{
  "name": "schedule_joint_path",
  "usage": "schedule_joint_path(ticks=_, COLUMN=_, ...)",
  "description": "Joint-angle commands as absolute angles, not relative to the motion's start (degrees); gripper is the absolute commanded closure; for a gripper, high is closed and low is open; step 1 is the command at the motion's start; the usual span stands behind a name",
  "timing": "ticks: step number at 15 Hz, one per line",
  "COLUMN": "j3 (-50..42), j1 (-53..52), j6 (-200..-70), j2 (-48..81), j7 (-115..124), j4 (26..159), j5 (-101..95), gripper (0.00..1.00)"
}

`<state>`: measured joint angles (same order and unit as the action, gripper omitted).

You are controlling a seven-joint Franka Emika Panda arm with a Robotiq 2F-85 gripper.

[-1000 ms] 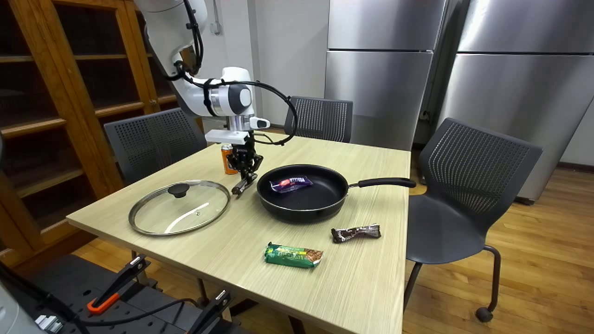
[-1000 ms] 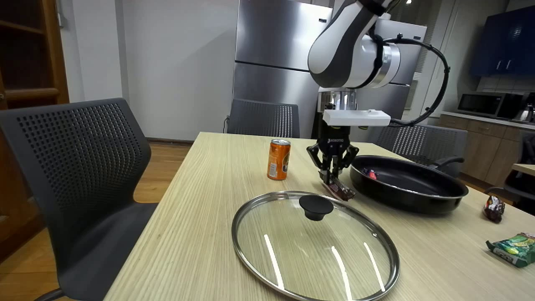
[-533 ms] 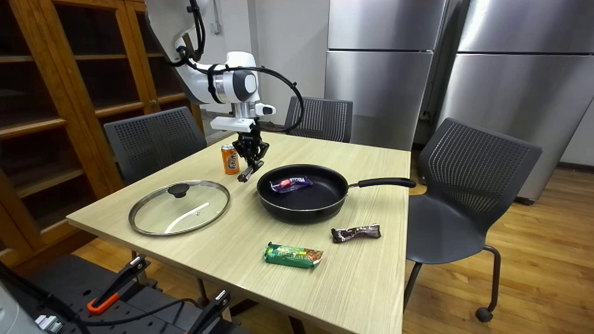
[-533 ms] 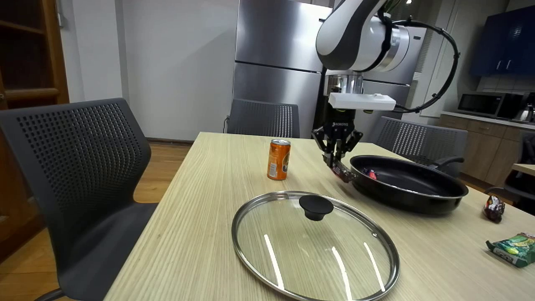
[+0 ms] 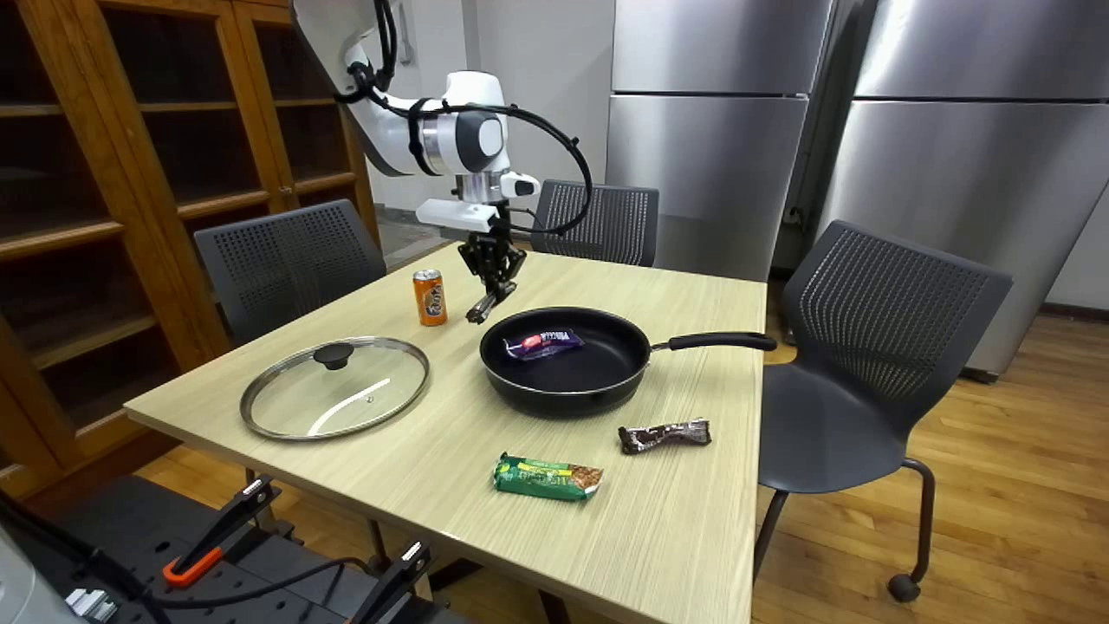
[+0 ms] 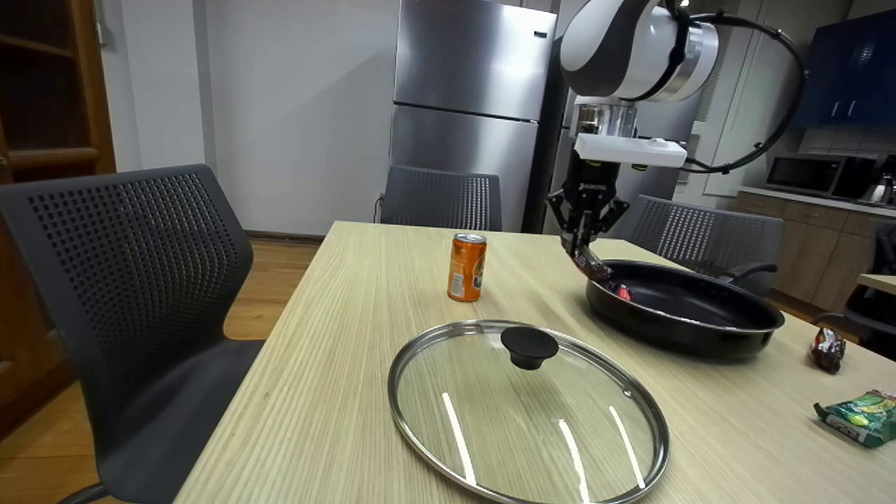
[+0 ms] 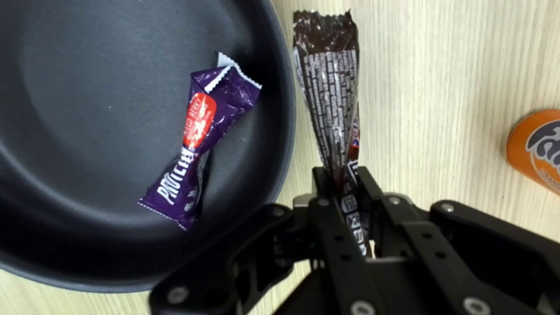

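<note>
My gripper (image 5: 500,288) is shut on a dark brown wrapped bar (image 7: 330,87) and holds it above the table. The gripper also shows in an exterior view (image 6: 579,239) and the wrist view (image 7: 342,186). The bar's free end juts out past the fingertips. In the wrist view the bar lies just beside the rim of the black frying pan (image 7: 87,109). The pan, also in both exterior views (image 5: 598,368) (image 6: 700,301), holds a purple wrapped bar (image 7: 183,162). An orange can (image 5: 430,299) stands upright on the gripper's other side, partly visible in the wrist view (image 7: 540,148).
A glass lid (image 6: 528,420) with a black knob lies flat on the table (image 5: 676,537). A green packet (image 5: 548,478) and another dark brown bar (image 5: 664,435) lie beside the pan. The pan handle (image 5: 719,341) points toward a grey chair (image 5: 823,416). More chairs surround the table.
The gripper has risen from near the tabletop with the brown bar in it and moved sideways, away from the can, toward the pan's rim. The other objects have stayed in place.
</note>
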<state>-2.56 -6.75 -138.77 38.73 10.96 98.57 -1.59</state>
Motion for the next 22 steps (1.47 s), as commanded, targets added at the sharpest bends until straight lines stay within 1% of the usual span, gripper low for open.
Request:
schedule_joint_path(ticks=1, j3=-1.81, j1=-4.06, j6=-141.56, j2=34.34, j7=10.39, j4=103.67, j5=0.57, gripper=0.96)
schedule_joint_path(ticks=11, j3=-2.69, j1=1.60, j6=-146.50, j2=31.80, j7=11.34, j4=110.74, j5=7.40, gripper=0.96)
schedule_joint_path(ticks=22, j3=-5.17, j1=4.22, j6=-145.87, j2=35.22, j7=14.89, j4=110.09, j5=11.24, gripper=0.96)
